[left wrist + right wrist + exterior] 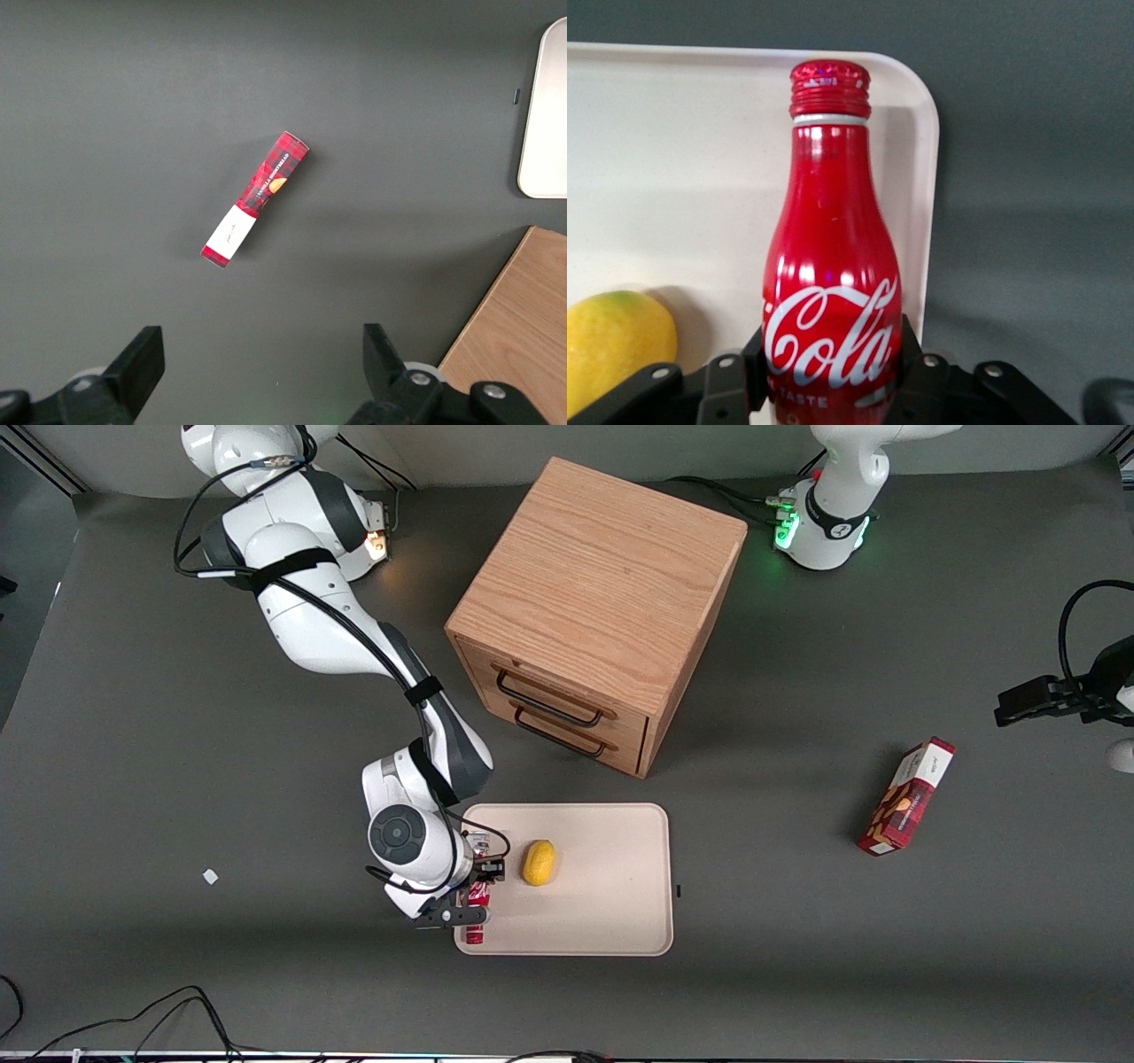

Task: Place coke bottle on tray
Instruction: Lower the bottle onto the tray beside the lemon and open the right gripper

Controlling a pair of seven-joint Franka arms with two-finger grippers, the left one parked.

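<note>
The coke bottle (831, 274) is red with white script and a red cap. My right gripper (831, 367) is shut on its lower body, one black finger (756, 354) pressed on each side. In the front view the coke bottle (477, 911) lies held over the edge of the tray nearest the working arm, with the gripper (468, 899) at that edge. The tray (611, 903) is cream-beige with a low rim. In the wrist view the tray's rounded corner (917, 97) shows beside the cap.
A yellow lemon (539, 863) lies on the tray close to the bottle; the lemon (616, 345) also shows in the wrist view. A wooden drawer cabinet (598, 602) stands farther from the camera than the tray. A red snack box (905, 795) lies toward the parked arm's end.
</note>
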